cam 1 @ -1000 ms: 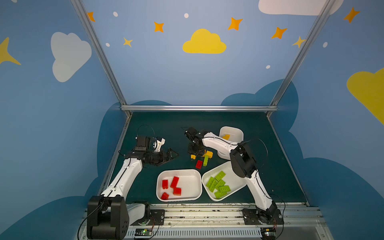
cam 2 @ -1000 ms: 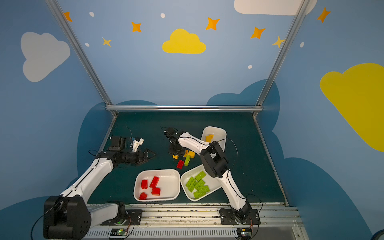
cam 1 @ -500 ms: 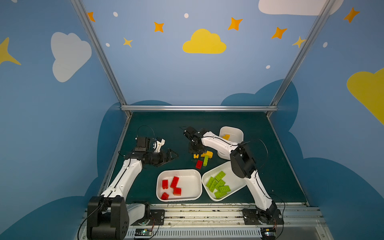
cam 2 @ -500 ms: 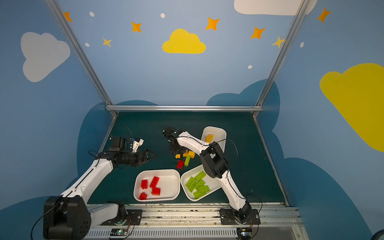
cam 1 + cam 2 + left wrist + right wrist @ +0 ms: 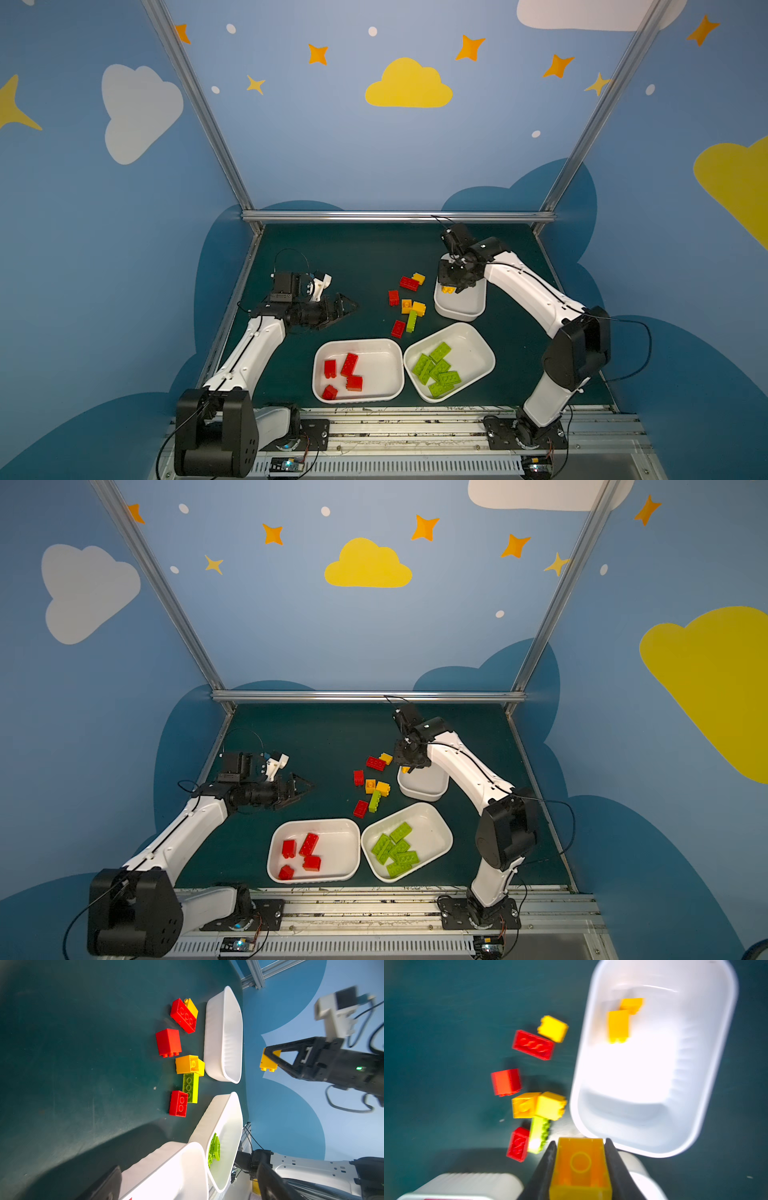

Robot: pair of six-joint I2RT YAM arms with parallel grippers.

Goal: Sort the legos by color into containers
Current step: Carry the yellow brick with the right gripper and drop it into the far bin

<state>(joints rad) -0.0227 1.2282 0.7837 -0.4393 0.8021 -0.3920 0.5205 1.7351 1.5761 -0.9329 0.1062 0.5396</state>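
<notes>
Bricks are sorted only in part: seven loose bricks (image 5: 407, 305) lie in a small group near the middle of the green mat (image 5: 332, 257), three red, three yellow-orange and one lime green. Taking 12 o'clock as the far wall in both top views, the far tray (image 5: 459, 316) stands just beside this group at 3 o'clock. The right wrist view shows two yellow-orange bricks (image 5: 618, 1026) inside it. The right gripper (image 5: 453, 287) hangs above the 9 o'clock edge of this tray. Its two jaws are pressed on the sides of a held brick (image 5: 580, 1169), also yellow-orange, with the hollow underside turned to the wrist camera. In the left wrist view this brick is in the air, clearly above the tray rim. The red tray (image 5: 357, 343) lies at 7 o'clock from the group and holds four red bricks (image 5: 349, 365). The green tray (image 5: 487, 353) is at 5 o'clock, touching or almost touching the red one, and holds several lime green bricks (image 5: 439, 370). The left gripper (image 5: 351, 309) is at 9 o'clock, well apart from the loose bricks, above the mat, with jaws spread wide and nothing between them, pointing toward 3 o'clock.
</notes>
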